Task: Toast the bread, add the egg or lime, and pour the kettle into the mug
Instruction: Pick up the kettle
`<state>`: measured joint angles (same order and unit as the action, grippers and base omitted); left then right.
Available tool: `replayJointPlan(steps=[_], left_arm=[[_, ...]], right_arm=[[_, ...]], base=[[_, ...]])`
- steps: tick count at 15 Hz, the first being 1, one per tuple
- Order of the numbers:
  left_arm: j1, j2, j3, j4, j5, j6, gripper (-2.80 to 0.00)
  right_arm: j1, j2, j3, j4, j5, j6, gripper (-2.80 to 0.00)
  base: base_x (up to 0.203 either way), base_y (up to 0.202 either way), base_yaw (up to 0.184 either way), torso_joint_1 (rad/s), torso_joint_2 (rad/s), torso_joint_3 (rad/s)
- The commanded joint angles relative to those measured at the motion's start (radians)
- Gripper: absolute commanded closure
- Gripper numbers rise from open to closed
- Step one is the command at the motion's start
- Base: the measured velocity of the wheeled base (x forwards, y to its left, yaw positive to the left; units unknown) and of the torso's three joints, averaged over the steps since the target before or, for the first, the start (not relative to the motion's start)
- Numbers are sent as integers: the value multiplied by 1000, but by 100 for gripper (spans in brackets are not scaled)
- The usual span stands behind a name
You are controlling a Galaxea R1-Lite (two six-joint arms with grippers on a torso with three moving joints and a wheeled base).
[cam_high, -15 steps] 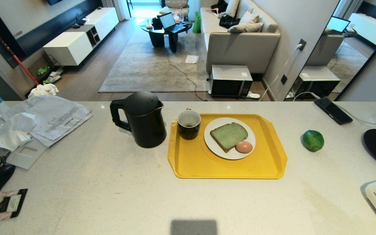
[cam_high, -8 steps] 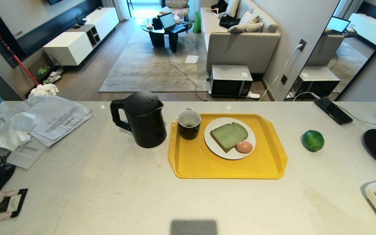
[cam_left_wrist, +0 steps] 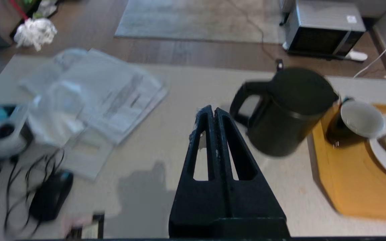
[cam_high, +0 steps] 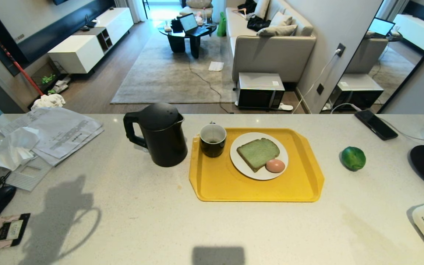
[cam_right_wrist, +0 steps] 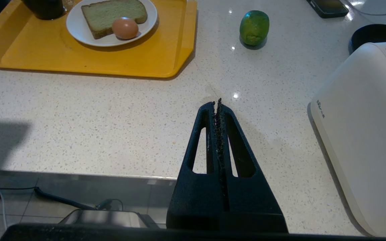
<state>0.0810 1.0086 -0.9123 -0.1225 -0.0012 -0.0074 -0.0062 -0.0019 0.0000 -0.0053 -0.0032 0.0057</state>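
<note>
Bread (cam_high: pixel 258 153) lay on a white plate (cam_high: pixel 243 163) with the egg (cam_high: pixel 275 165) touching its near corner, the plate on a yellow tray (cam_high: pixel 234 187) beside the mug (cam_high: pixel 212 140). To the tray's left stood the kettle (cam_high: pixel 158 134); the lime (cam_high: pixel 353 158) sat on the counter (cam_high: pixel 142 221) to the right. Neither arm showed in the head view, only a shadow at lower left. The left wrist view showed the left gripper (cam_left_wrist: pixel 215 109) above the counter, fingers pressed together and empty, near the kettle. The right wrist view showed the right gripper (cam_right_wrist: pixel 216 102), likewise closed and empty, over the counter's near edge beside a white toaster (cam_right_wrist: pixel 364 127).
</note>
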Motion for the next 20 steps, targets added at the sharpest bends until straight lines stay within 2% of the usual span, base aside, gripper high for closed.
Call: replayJointPlan(steps=[1, 3, 5, 7, 8, 9, 10, 14, 17, 20], left_arm=[[108, 213, 30, -241, -201, 29, 0], [172, 285, 204, -473, -314, 72, 0], [205, 389, 332, -716, -392, 92, 0], [204, 455, 399, -830, -421, 109, 0], [202, 475, 423, -849, -426, 118, 0], [200, 487, 443, -852, -427, 126, -149], [196, 502, 454, -859, -427, 124, -280], [194, 599, 472, -911, -429, 121, -280], [194, 749, 458, -1089, -447, 119, -280], [194, 895, 375, -1193, -457, 126, -280]], right_arm=[[0, 2, 0, -1, 0, 0, 0], [0, 2, 0, -1, 0, 0, 0], [0, 2, 0, -1, 0, 0, 0], [0, 2, 0, -1, 0, 0, 0], [0, 2, 0, -1, 0, 0, 0], [0, 3, 0, -1, 0, 0, 0], [0, 2, 0, -1, 0, 0, 0], [0, 2, 0, -1, 0, 0, 0], [0, 3, 0, -1, 0, 0, 0], [0, 2, 0, -1, 0, 0, 0]], base=[[0, 0, 0, 0, 0, 0], [0, 0, 0, 0, 0, 0], [0, 0, 0, 0, 0, 0], [0, 0, 0, 0, 0, 0], [0, 0, 0, 0, 0, 0], [0, 0, 0, 0, 0, 0], [0, 0, 0, 0, 0, 0], [0, 0, 0, 0, 0, 0], [0, 0, 0, 0, 0, 0], [0, 0, 0, 0, 0, 0]])
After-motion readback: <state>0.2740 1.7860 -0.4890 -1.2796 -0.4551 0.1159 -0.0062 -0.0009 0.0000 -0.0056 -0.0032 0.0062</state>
